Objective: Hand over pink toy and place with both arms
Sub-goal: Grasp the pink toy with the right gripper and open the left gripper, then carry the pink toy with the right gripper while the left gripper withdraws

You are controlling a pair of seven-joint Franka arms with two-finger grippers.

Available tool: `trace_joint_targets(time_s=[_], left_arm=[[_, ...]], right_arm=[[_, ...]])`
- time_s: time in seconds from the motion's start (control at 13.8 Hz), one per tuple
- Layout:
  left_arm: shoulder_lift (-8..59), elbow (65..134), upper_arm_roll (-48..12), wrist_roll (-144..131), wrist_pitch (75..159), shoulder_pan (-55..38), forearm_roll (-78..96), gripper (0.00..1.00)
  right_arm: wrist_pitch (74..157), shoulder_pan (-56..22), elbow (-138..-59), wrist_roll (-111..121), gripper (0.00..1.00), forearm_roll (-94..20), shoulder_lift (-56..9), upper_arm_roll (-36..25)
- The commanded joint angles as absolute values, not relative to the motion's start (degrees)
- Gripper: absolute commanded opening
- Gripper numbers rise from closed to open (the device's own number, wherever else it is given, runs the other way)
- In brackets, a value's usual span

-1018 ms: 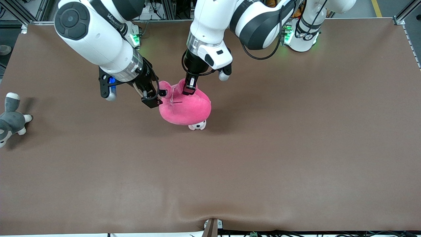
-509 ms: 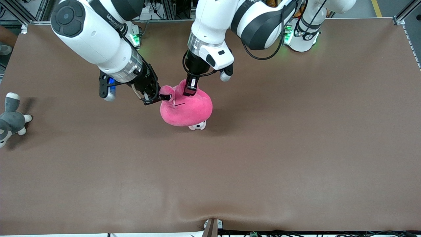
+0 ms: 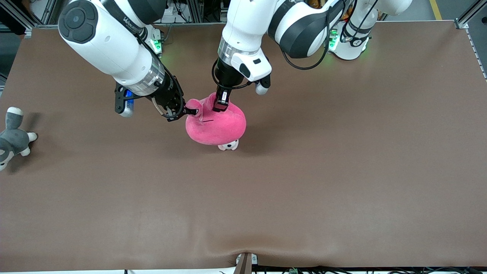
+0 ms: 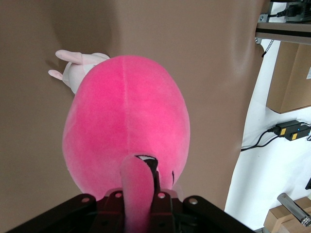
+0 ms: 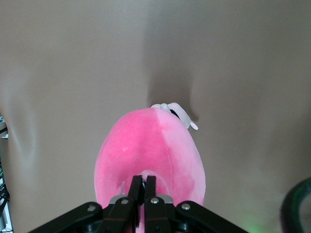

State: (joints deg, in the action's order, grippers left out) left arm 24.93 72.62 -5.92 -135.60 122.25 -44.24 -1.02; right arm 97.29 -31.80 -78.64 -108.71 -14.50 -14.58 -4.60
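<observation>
The hot-pink round toy (image 3: 215, 125) hangs between both grippers over the middle of the table, above a small pale puppy plush (image 3: 228, 145). My left gripper (image 3: 221, 104) is shut on a pink flap at the toy's top; in the left wrist view (image 4: 141, 180) the flap fills the space between the fingers and the toy (image 4: 126, 121) bulges below. My right gripper (image 3: 187, 112) is shut on the toy's floppy head part at the side toward the right arm's end. In the right wrist view (image 5: 143, 183) its jaws pinch a thin fold of the toy (image 5: 150, 145).
The pale puppy plush peeks out under the pink toy's edge (image 4: 77, 68) (image 5: 181, 112). A grey-and-white plush animal (image 3: 12, 137) lies at the right arm's end of the brown table (image 3: 342, 171).
My right gripper has moved in to the toy's head part and shut on it. My left gripper has kept its hold and shifted only slightly.
</observation>
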Motion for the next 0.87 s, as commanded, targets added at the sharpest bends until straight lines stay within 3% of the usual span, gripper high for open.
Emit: trace_joint_targets(time_s=[0.0,0.07,0.15,0.51,0.8], left_arm=[[24.5,71.6,-5.5,-136.7,122.0,-43.9,-2.1,0.35],[24.4,71.6,-5.3,-136.3,122.0,-43.9,-2.4,0.85],[24.4,71.6,-4.8,-136.3,122.0,-43.9,-2.4,1.0],[22.2,72.5,-4.1,-128.1,118.5,-39.5,-3.1,1.0],[21.6,72.5,-4.1,-109.0,110.1,-31.8,-1.9,1.0]], right_arm=[[97.3,-31.5,-78.0,-109.6,0.0,-15.0,-14.7,-4.8],[97.1,-31.4,-78.0,-109.5,0.0,-14.9,-14.7,-4.9],[97.0,-31.2,-78.0,-109.3,0.0,-14.9,-14.5,-5.1],[96.7,-24.2,-77.6,-107.2,0.0,-15.1,-13.4,-5.3],[89.8,-13.8,-78.0,-90.1,0.0,-15.1,-12.7,-5.3]])
